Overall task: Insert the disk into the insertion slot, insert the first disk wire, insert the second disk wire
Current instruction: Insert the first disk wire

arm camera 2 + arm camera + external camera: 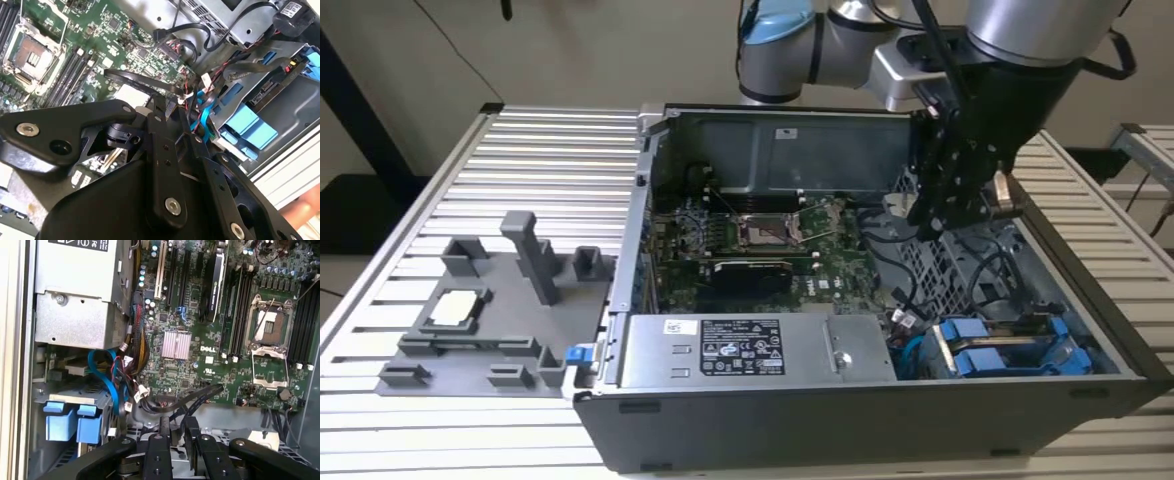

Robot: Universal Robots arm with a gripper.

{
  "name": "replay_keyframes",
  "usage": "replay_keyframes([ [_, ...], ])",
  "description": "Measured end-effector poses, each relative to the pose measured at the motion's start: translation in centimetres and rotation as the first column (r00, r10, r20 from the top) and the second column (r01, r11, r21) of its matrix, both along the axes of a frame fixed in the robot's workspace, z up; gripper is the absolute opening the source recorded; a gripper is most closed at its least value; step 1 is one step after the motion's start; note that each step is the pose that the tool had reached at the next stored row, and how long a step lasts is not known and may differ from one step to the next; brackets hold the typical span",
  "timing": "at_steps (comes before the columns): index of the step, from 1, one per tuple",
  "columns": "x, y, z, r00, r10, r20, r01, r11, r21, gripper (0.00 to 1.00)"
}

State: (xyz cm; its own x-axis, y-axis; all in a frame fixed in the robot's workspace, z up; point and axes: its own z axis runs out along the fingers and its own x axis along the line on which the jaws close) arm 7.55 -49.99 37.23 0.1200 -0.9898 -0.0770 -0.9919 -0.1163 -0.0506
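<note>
A slatted metal table [547,150] carries an open computer case [854,420]. Inside it, the disk [987,360] sits at the frame's lower right. The arm [1014,60] drops from the upper right, its gripper [937,225] drawn narrow near a black cable [190,397].

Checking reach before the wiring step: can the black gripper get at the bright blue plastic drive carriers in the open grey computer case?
Probably yes. The gripper hangs over the open case, and the blue carriers lie uncovered from above. Loose cables between them might snag.
</note>
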Motion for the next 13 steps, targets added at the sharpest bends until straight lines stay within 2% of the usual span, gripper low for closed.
replay_keyframes([
  [10, -0.01, 0.0, -0.04, 1.0, 0.002, 0.0, -0.002, 1.0, -0.0012, 0.27],
  [12, -0.01, 0.0, -0.04, 1.0, 0.002, 0.0, -0.002, 1.0, -0.0014, 0.25],
  [13, -0.01, 0.0, -0.05, 1.0, 0.002, 0.0, -0.002, 1.0, -0.0015, 0.18],
])
